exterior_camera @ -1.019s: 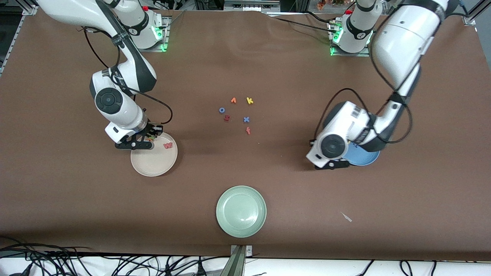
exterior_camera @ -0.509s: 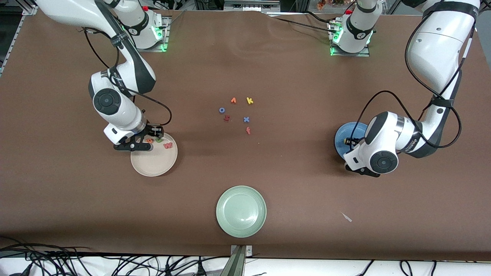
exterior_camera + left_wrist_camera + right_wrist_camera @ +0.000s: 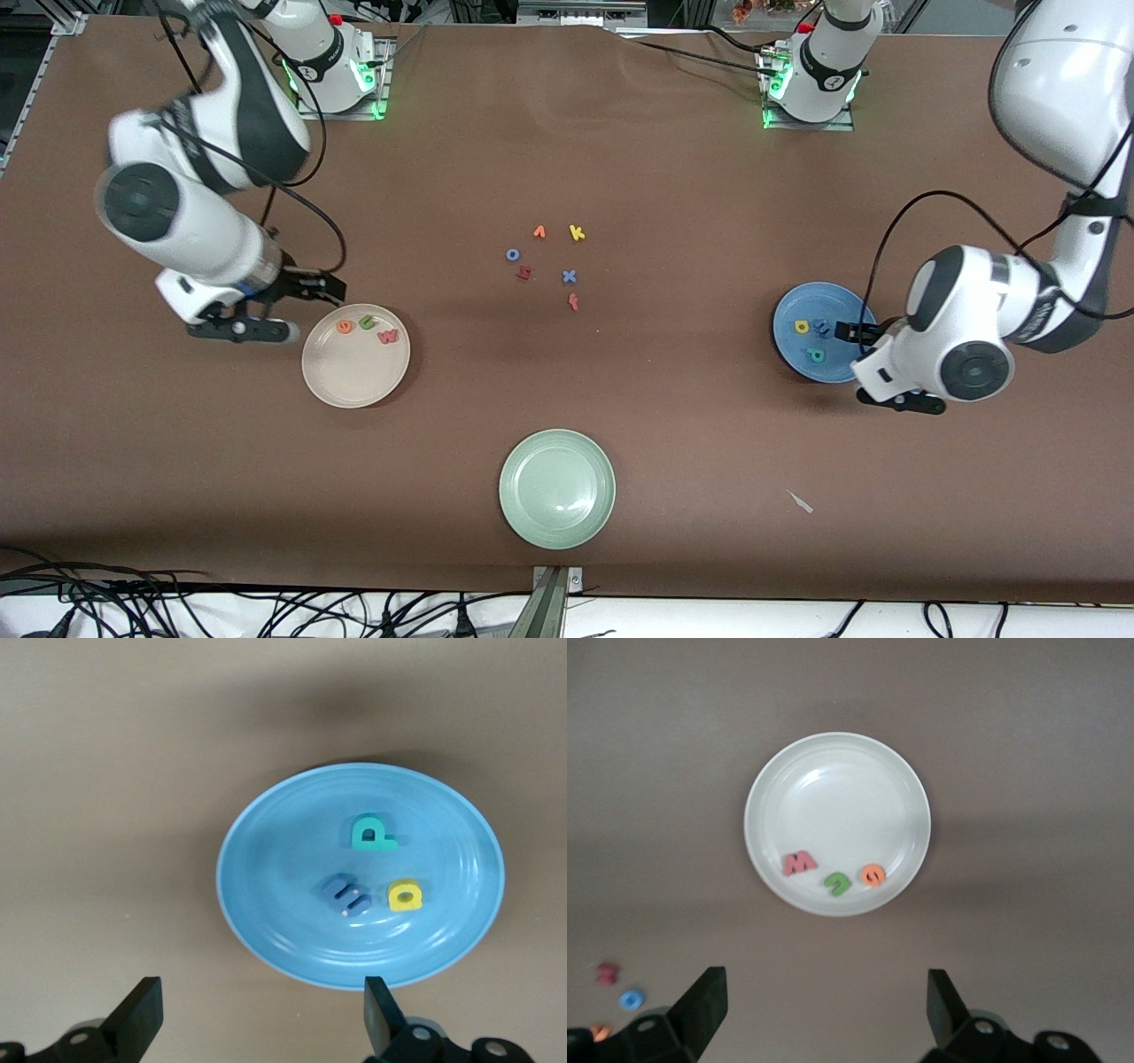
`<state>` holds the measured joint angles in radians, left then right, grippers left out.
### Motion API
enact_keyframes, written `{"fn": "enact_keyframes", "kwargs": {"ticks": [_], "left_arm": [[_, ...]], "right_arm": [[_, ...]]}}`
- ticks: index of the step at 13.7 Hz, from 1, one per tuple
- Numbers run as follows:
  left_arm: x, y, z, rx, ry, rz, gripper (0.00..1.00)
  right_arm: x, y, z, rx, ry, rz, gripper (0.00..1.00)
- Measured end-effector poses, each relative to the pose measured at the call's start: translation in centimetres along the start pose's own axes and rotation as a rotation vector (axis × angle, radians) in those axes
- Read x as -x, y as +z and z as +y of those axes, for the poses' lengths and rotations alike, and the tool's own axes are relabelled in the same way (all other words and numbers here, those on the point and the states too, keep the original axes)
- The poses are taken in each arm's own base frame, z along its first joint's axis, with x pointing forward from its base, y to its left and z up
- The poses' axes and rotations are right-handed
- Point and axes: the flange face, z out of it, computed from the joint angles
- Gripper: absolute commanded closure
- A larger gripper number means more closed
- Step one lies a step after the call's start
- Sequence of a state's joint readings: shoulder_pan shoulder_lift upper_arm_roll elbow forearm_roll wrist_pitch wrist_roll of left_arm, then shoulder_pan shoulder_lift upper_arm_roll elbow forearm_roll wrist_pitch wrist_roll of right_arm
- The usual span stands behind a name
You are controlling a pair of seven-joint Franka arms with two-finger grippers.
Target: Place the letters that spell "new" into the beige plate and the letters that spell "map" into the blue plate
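Observation:
The beige plate (image 3: 354,377) holds the orange e (image 3: 345,326), yellow-green n (image 3: 365,322) and pinkish-red w (image 3: 388,336). My right gripper (image 3: 244,330) hangs open and empty over bare table beside it, toward the right arm's end. Its wrist view shows the beige plate (image 3: 833,797) with w (image 3: 800,863), n (image 3: 837,883) and e (image 3: 873,875), apart from the right gripper (image 3: 824,1010). The blue plate (image 3: 793,350) holds the yellow a (image 3: 802,327), blue m (image 3: 824,329) and teal p (image 3: 816,355). My left gripper (image 3: 899,400) is open over the table by that plate's rim (image 3: 275,859); the left gripper (image 3: 261,1019) holds nothing.
A pale green plate (image 3: 557,488) sits nearest the front camera, mid-table. Loose letters lie in the middle: orange v (image 3: 539,232), yellow k (image 3: 577,233), blue o (image 3: 512,254), dark red h (image 3: 524,273), blue x (image 3: 569,276), an orange-red one (image 3: 574,302). A white scrap (image 3: 801,501) lies near the front.
Both grippers opened and drew back from their plates toward the table's ends. The e and n now lie in the beige plate, and the blue plate's letters are uncovered.

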<state>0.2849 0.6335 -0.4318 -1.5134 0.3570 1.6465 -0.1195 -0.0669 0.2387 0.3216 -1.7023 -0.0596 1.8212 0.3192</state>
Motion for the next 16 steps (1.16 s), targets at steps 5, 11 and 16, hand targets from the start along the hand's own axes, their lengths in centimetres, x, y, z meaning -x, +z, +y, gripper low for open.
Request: {"fn": "enact_keyframes", "kwargs": {"ticks": [5,11,16], "left_arm": [[2.9,-4.6,-5.0,0.109,-0.106,0.066,0.0],[10.8,-14.1,-7.0,0.213,-0.241,0.202,0.0],[20.3,-23.0,-3.6,0.161,-0.215,0.367,0.0]], "right_arm": [[1.1,-10.3,10.3,-0.048,-0.008,-0.034,0.0],[1.5,-10.1,9.8,-0.038,-0.031,-0.049,0.0],[1.5,-10.3,10.1,-0.017,-0.033,-0.043,0.0]]}}
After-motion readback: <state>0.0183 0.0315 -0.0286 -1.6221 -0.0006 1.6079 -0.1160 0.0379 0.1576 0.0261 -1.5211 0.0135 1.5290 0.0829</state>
